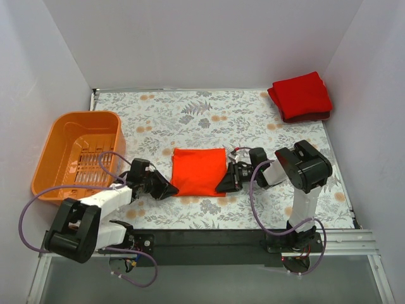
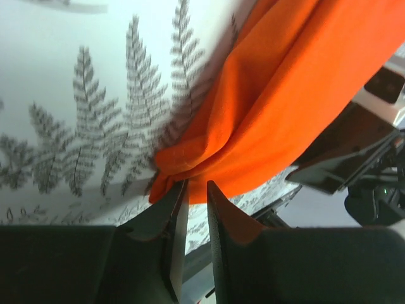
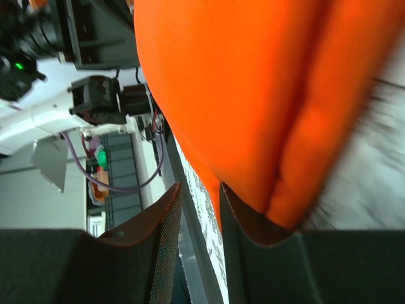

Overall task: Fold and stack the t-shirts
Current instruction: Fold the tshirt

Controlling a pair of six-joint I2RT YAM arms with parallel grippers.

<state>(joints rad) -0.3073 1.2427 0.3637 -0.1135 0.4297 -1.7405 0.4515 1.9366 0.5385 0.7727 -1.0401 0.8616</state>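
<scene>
Two t-shirts showed from the top external camera: the orange-red shirt (image 1: pixel 199 171) lay folded mid-table, the deeper red shirt (image 1: pixel 300 96) folded at the far right corner. An orange basket (image 1: pixel 79 152) stood at the left. The left gripper (image 1: pixel 168 188) and right gripper (image 1: pixel 224 183) sat at the orange-red shirt's near corners.

At the left wrist, the left gripper (image 2: pixel 193 190) had its fingers nearly together, with the shirt's (image 2: pixel 278 95) bunched corner at their tips; whether they pinched it, I cannot tell.

At the right wrist, the right gripper (image 3: pixel 196 196) stood slightly parted, the shirt (image 3: pixel 253 95) touching one fingertip's outer side.
</scene>
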